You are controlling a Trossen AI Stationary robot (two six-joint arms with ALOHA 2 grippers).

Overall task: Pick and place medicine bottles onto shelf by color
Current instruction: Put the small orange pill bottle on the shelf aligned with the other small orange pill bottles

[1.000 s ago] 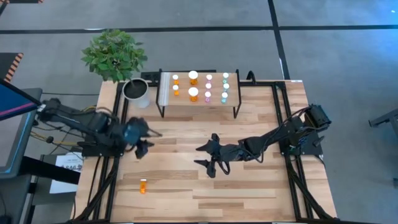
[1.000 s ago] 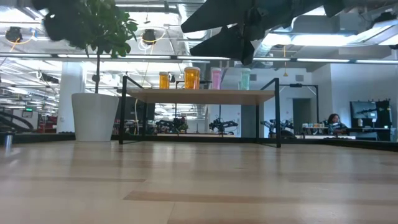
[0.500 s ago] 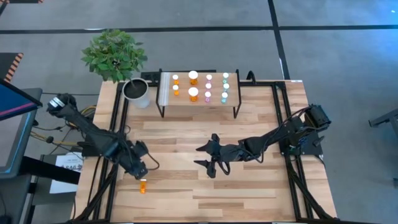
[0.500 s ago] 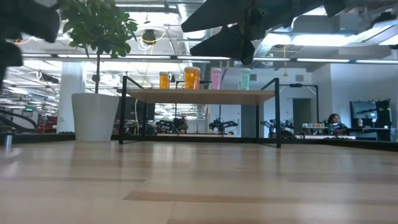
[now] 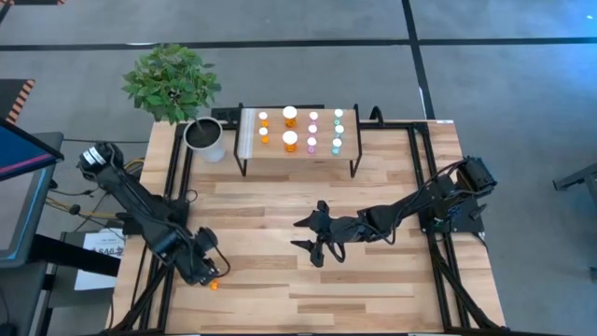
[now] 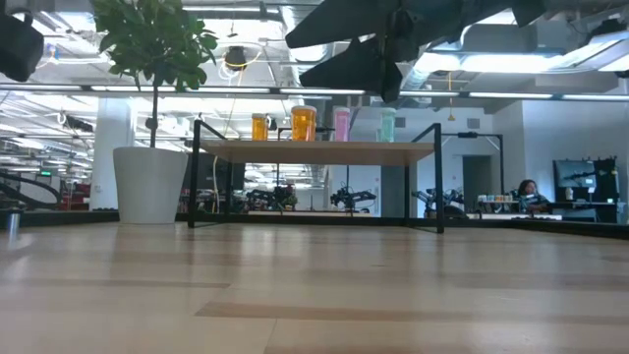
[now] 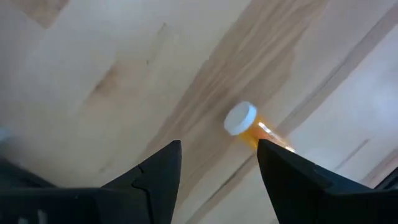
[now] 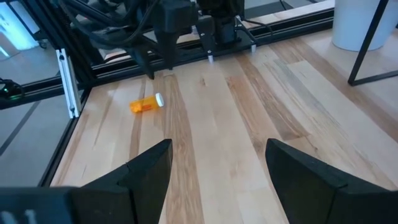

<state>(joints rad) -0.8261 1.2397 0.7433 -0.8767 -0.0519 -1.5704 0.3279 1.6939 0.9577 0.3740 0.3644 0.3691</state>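
One orange medicine bottle [image 5: 215, 283] with a white cap [image 7: 240, 118] lies on its side on the table near the near left corner; it also shows in the right wrist view [image 8: 146, 104]. My left gripper [image 5: 207, 271] hangs just above it, pointing down and open [image 7: 217, 163], touching nothing. The shelf [image 5: 298, 152] stands at the far middle on its black legs, with several orange, pink and teal bottles [image 6: 303, 123] upright on its top. My right gripper [image 5: 297, 234] waits open above the table's middle.
A white plant pot [image 5: 203, 137] with a green plant stands left of the shelf at the far edge. Black frame rails [image 5: 168, 233] run along the table's left and right sides. Bare wood lies between the shelf and the near edge.
My left gripper has swung toward the table's near edge and come down over the lying orange bottle, rolling its wrist and tipping to point downward. Its fingers have stayed open. The bottle has not moved.
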